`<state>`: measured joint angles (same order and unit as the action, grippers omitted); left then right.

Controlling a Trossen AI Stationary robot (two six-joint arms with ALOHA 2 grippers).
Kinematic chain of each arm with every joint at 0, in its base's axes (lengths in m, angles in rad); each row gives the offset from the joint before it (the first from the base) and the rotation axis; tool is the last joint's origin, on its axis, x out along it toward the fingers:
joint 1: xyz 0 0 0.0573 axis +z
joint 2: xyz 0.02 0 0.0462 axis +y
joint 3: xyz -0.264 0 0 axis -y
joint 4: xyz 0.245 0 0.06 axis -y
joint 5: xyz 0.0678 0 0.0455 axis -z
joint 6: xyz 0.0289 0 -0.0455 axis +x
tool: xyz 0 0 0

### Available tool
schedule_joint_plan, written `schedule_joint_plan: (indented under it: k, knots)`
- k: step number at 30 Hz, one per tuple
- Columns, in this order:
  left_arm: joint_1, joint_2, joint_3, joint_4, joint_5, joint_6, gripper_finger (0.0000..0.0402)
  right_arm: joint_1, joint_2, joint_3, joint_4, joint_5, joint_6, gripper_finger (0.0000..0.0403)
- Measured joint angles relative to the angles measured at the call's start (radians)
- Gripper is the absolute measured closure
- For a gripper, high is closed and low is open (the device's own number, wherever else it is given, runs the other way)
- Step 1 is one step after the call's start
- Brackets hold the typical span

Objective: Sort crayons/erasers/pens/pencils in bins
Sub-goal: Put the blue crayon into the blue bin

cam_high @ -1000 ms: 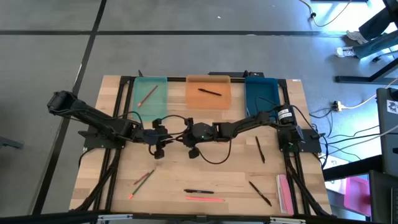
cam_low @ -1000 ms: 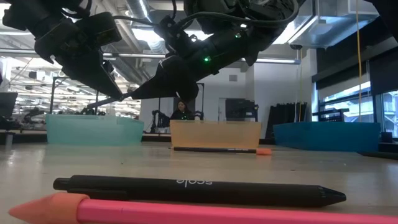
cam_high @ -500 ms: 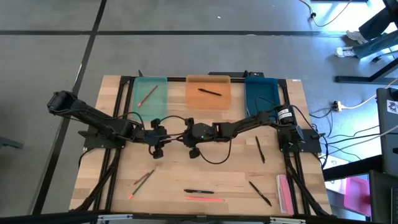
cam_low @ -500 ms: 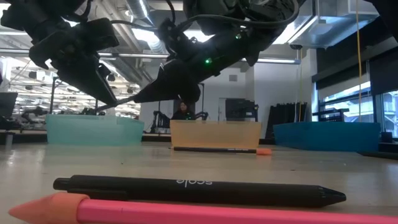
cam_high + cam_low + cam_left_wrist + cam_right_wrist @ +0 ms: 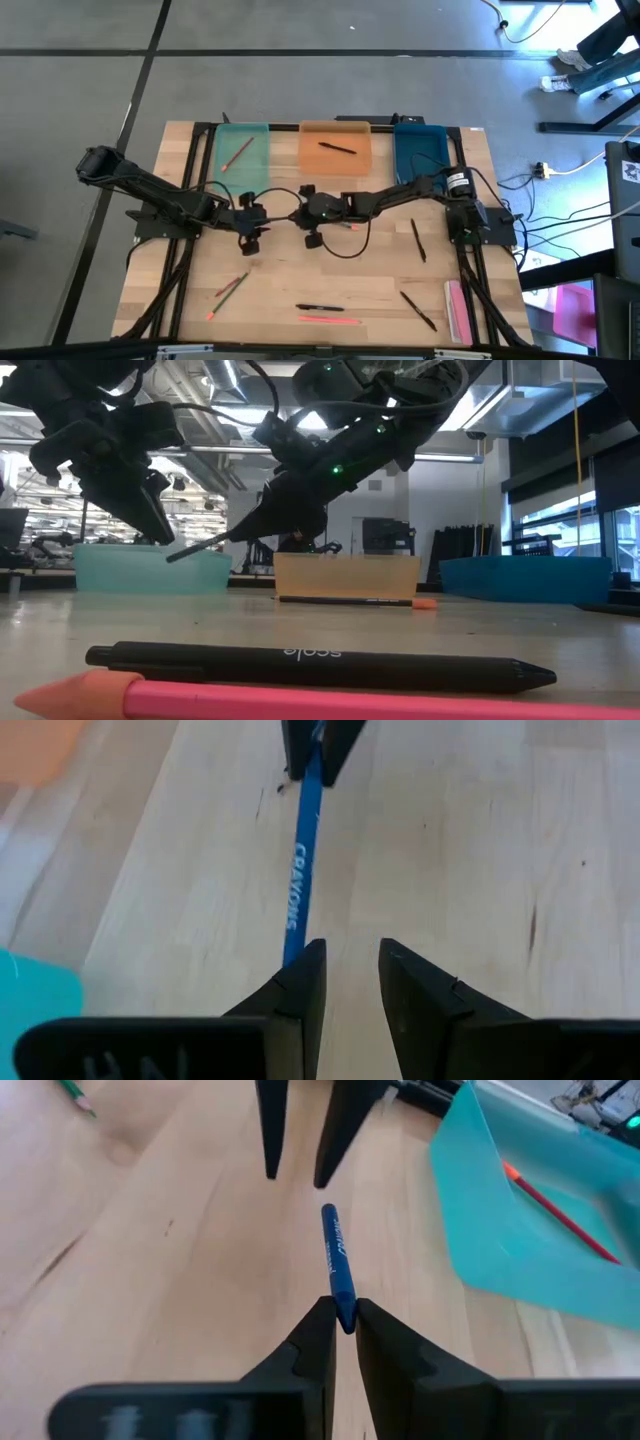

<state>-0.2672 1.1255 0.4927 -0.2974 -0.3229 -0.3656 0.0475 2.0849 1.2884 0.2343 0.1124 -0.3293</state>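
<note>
Pale wooden boards form the tabletop, with the teal bin, orange bin and blue bin in a row along its far edge. Above the middle of the table, the right gripper pinches one end of a blue crayon, fingers pressed tight on it, holding it out in the air with its free end slanting down. The left gripper faces it with its fingers a little spread, and the crayon's free end lies just beside one finger, not between them (so no grasp there that I can see). I judge the crayon light, stiff and smooth, and brittle if bent; a hold nearer its middle would likely swing less. Loose pens and pencils lie nearer the front edge.
</note>
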Motion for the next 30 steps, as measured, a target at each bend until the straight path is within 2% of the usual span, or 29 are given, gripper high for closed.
schedule_joint_plan:
  k: [3, 7, 13, 20, 27, 30]
  knots:
    - [0.0, 0.0, 0.0, -0.026, 0.0, -0.003, 0.0314, 0.0, -0.016, 0.001, -0.049, 0.011, 0.013, 0.0359]
    - [0.0, 0.0, 0.0, -0.042, 0.0, -0.021, 0.0314, 0.001, -0.06, 0.003, -0.153, 0.104, 0.048, 0.0359]
    - [-0.002, 0.0, 0.0, -0.052, 0.0, -0.021, 0.0314, -0.01, -0.139, 0.003, -0.324, 0.182, 0.204, 0.0359]
    - [-0.003, 0.0, 0.0, -0.049, -0.006, -0.02, 0.0314, -0.009, -0.255, 0.003, -0.594, 0.39, 0.422, 0.0359]
    - [-0.002, 0.0, 0.0, 0.016, -0.094, 0.014, 0.0314, -0.005, -0.368, 0.003, -0.898, 0.657, 0.757, 0.0359]
    - [-0.002, 0.0, 0.0, 0.062, -0.105, 0.057, 0.0314, -0.008, -0.409, 0.003, -1.058, 0.734, 0.897, 0.0359]
